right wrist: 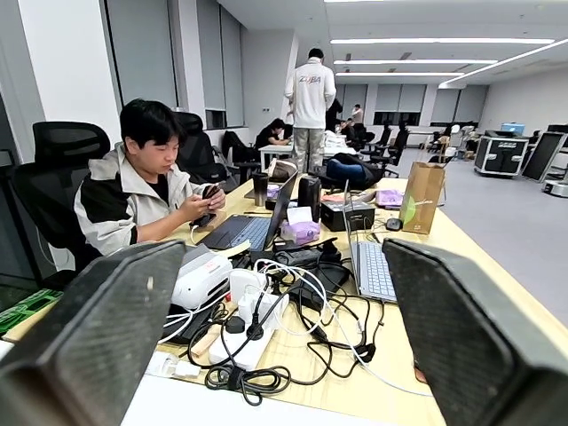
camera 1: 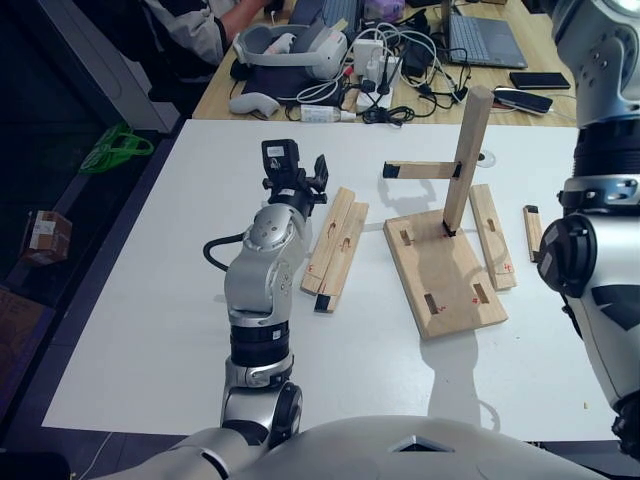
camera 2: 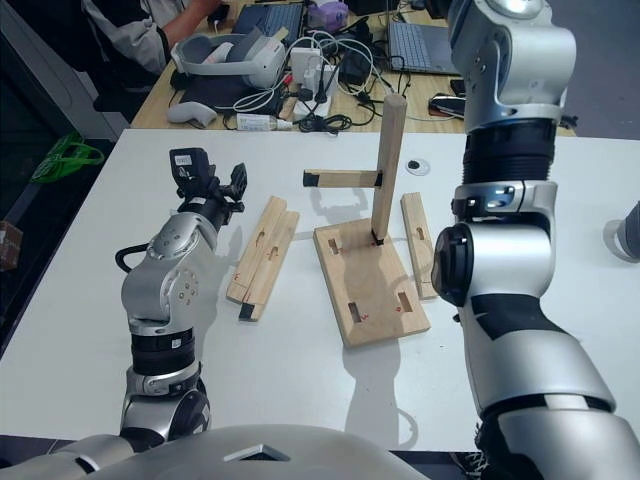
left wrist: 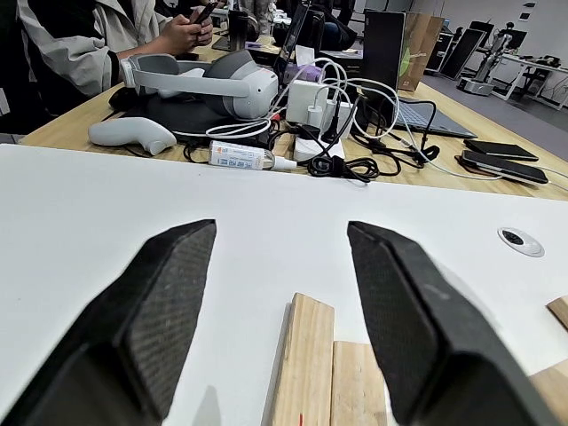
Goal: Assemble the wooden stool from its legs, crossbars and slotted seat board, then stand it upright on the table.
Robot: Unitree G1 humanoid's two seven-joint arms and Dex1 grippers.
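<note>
On the white table (camera 1: pixel 150 330) the slotted seat board (camera 1: pixel 445 275) lies flat. One leg (camera 1: pixel 468 160) stands upright in a slot at its far edge. A crossbar (camera 1: pixel 420 170) sticks out sideways from partway up that leg, toward the robot's left. To the left of the board, two wooden pieces (camera 1: pixel 335 245) lie side by side, touching. Another long piece (camera 1: pixel 492 235) lies just beside the board's right edge, and a shorter piece (camera 1: pixel 532 230) lies a little farther right. The left gripper (camera 1: pixel 300 185) sits near the far end of the paired pieces, fingers spread and holding nothing.

From the left wrist, the left gripper (left wrist: pixel 280 240) stands released, its two dark fingers (left wrist: pixel 142 328) well apart over the tabletop, with the ends of the two wooden pieces (left wrist: pixel 324 373) showing between them.

From the right wrist, the right gripper (right wrist: pixel 284 257) is also released and empty, its fingers (right wrist: pixel 479 337) wide apart. It faces a wooden desk (right wrist: pixel 390 373) cluttered with cables (right wrist: pixel 311 337) and a laptop (right wrist: pixel 373 266).
</note>
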